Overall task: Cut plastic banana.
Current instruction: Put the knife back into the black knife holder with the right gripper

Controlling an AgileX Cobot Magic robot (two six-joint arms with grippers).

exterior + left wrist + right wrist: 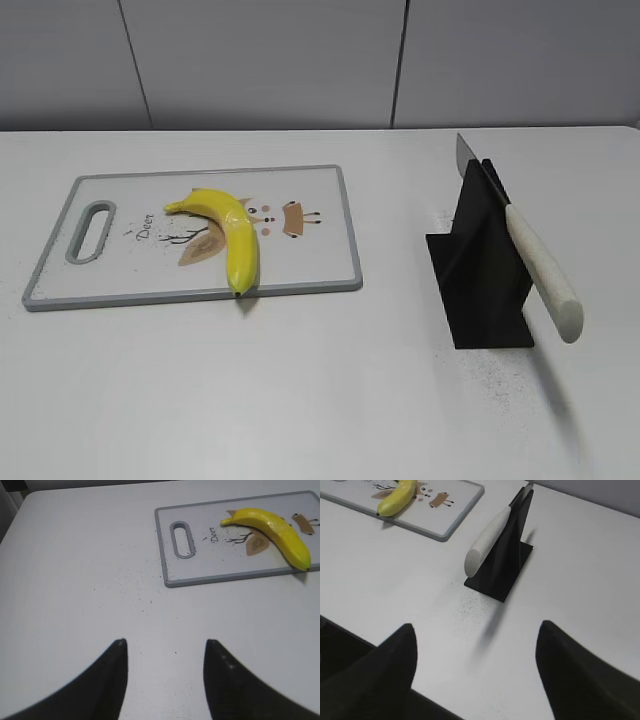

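The plastic banana point(228, 230) is glossy yellow and curved. It lies on a white cutting board with a grey rim point(335, 225), its tip at the board's front edge. It also shows in the left wrist view point(277, 530) and the right wrist view point(397, 499). A knife with a white handle point(542, 270) rests slanted in a black stand point(478, 275) to the right, also seen in the right wrist view point(487, 539). My left gripper point(165, 645) is open and empty over bare table. My right gripper point(476, 630) is open and empty, short of the stand. Neither gripper shows in the exterior view.
The cutting board point(210, 577) has a handle slot point(181, 540) at its left end and a deer drawing. Dark specks dot the white table point(320, 400) near the stand and beside the board. A grey panelled wall point(300, 60) stands behind the table.
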